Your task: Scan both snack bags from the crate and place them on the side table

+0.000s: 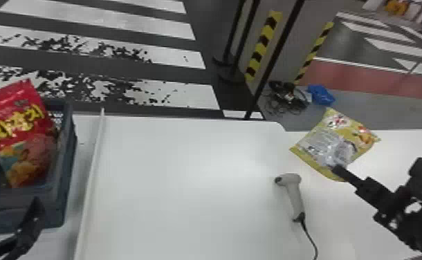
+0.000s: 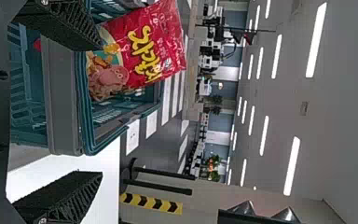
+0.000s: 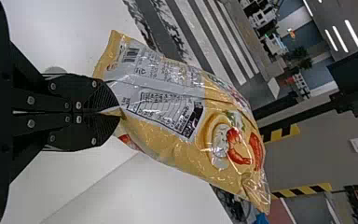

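Observation:
My right gripper [image 1: 336,169] is shut on the yellow snack bag [image 1: 355,133], holding it by its edge over the right part of the white tables. In the right wrist view the right gripper [image 3: 120,112] pinches the yellow bag [image 3: 177,149], its printed back and barcode showing. The red snack bag [image 1: 16,121] leans upright in the crate [image 1: 69,166] at the left. My left gripper [image 1: 35,207] is at the crate's near side. In the left wrist view the left gripper [image 2: 100,109] stands open, with the red bag [image 2: 144,51] and crate [image 2: 81,107] beyond it.
A grey handheld scanner [image 1: 294,197] with a black cable lies on the white table [image 1: 186,179], left of the right arm. A raised white edge [image 1: 91,173] runs between the crate and the scanner. Black posts [image 1: 276,55] stand behind the table.

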Controlling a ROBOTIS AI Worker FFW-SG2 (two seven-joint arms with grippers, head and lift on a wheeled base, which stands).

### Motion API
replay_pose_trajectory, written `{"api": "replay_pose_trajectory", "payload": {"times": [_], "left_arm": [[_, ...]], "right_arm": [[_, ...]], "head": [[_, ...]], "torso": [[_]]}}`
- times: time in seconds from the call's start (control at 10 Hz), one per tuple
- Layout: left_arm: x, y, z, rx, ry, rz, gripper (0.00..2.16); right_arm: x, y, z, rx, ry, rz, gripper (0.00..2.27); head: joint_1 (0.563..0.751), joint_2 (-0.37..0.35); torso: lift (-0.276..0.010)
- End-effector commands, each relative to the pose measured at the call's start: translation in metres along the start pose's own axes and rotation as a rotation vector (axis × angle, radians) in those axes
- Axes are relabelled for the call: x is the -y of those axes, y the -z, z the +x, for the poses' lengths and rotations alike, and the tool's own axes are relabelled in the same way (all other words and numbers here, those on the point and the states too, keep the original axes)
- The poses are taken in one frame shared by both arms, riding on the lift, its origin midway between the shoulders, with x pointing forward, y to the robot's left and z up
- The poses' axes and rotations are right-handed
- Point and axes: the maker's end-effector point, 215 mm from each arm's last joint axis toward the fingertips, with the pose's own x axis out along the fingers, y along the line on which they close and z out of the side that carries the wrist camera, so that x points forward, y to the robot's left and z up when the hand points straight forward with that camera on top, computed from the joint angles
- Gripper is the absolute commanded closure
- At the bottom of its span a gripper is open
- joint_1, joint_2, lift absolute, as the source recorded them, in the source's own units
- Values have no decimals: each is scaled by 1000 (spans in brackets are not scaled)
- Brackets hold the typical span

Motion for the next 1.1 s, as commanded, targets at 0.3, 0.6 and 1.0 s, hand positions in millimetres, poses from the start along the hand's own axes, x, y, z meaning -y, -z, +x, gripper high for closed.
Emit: {"api": "replay_pose_trajectory", "payload": {"times": [0.3,0.6,1.0], "left_arm": [[-1,-1,0,1,1,3,36],[-1,0,0,-1,2,2,36],[-1,-2,0,2,4,3,36]], "right_arm": [[94,-22,22,144,212,-15,2263],[141,-24,25,161,338,-35,2263],[158,9,32,88,394,-10,1838]], "head": [[695,-350],[695,-350],[695,-350]], "torso": [[-95],[-95],[-95]]}}
